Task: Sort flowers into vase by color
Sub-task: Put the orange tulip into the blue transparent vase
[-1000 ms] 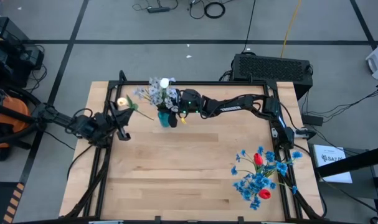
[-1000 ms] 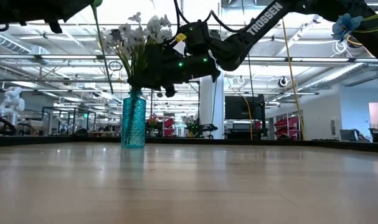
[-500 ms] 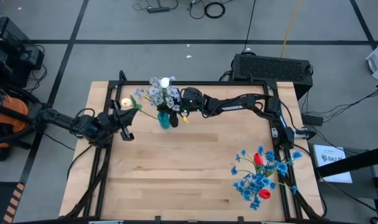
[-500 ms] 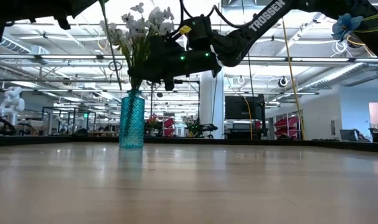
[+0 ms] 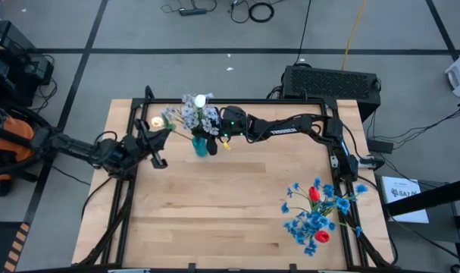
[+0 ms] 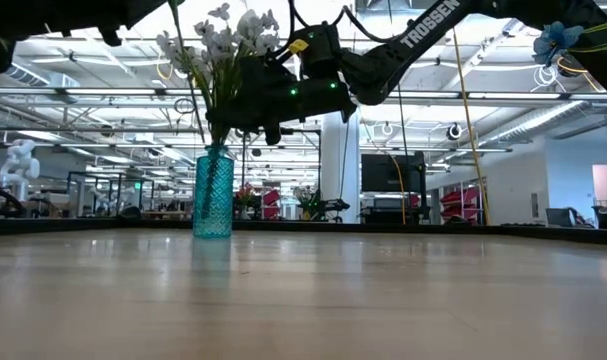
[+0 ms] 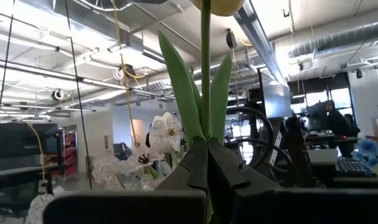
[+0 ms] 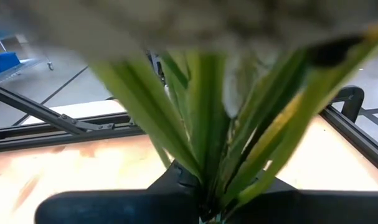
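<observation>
The left gripper (image 5: 155,144) hangs over the table's (image 5: 230,205) far-left part, its fingers pressed together on the green stem of a cream-yellow tulip bud (image 5: 157,122). In the left wrist view the stem (image 7: 205,74) rises straight out between the closed fingertips (image 7: 198,163), flanked by two long leaves. From above, the tulip's long axis runs from the bud, just beyond the gripper, to the right toward the vase (image 5: 200,145), stem end leading.

That teal vase stands just to the right of the left gripper, near the far edge, and holds a bunch of pale blue-white sprays (image 5: 190,114) (their stems show upright in the low view, heads fanned out above the vase's mouth). The right gripper (image 5: 214,135) is at the vase's other side, fingers pinched on the bunch's green stems (image 8: 207,143), which fill the right wrist view.

Between the two grippers there is only the vase and its bouquet, so room there is tight. Behind them the black frame rail (image 5: 230,101) marks the far edge close by. Toward the near side the wood lies open. Well away from both grippers, at the near-right corner, is a raised bunch of bright blue sprays (image 5: 313,220) with red tulips (image 5: 314,192) among them, stems pointing toward the right edge.
</observation>
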`<state>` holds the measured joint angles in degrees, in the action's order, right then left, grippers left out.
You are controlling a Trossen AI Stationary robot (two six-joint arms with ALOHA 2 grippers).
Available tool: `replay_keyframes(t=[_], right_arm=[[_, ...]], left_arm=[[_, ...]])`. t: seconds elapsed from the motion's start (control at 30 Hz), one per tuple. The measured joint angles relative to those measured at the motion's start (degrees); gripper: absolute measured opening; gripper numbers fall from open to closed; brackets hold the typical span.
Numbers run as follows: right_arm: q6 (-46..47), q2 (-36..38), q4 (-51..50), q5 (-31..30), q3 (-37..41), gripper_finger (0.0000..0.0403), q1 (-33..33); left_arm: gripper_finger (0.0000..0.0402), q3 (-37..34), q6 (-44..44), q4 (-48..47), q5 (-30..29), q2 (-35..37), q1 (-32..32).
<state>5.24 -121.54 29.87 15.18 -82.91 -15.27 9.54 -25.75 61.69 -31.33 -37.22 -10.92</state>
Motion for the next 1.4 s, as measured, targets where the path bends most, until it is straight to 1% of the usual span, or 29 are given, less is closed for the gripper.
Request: replay_keyframes(t=[0.27,0.43,0.6,0.73,0.87,1.07,1.4], right_arm=[[0.06,0.0,0.0,0.17,0.0,0.002,0.0],[0.08,0.01,0.0,0.2,0.0,0.002,0.0],[0.07,0.0,-0.07,0.17,0.0,0.002,0.0],[0.08,0.01,-0.46,0.17,0.0,0.002,0.0],[0.07,0.02,-1.27,0.2,0.0,0.002,0.0],[0.08,0.07,-2.05,0.2,0.0,0.002,0.0],[0.06,0.07,-2.36,0.2,0.0,0.002,0.0]], left_arm=[[0.0,0.0,5.49,0.36,4.25,-4.16,4.56],[0.0,0.0,5.94,3.09,5.59,-6.54,6.66],[0.0,0.0,6.09,2.04,5.8,-7.97,7.59],[0.0,0.0,7.67,1.15,5.79,-10.52,8.55],[0.0,0.0,11.49,-1.51,5.79,-13.63,9.34],[0.0,-0.02,12.25,-1.02,5.35,-17.38,9.47],[0.0,-0.81,18.68,-2.02,5.12,-22.22,9.42]])
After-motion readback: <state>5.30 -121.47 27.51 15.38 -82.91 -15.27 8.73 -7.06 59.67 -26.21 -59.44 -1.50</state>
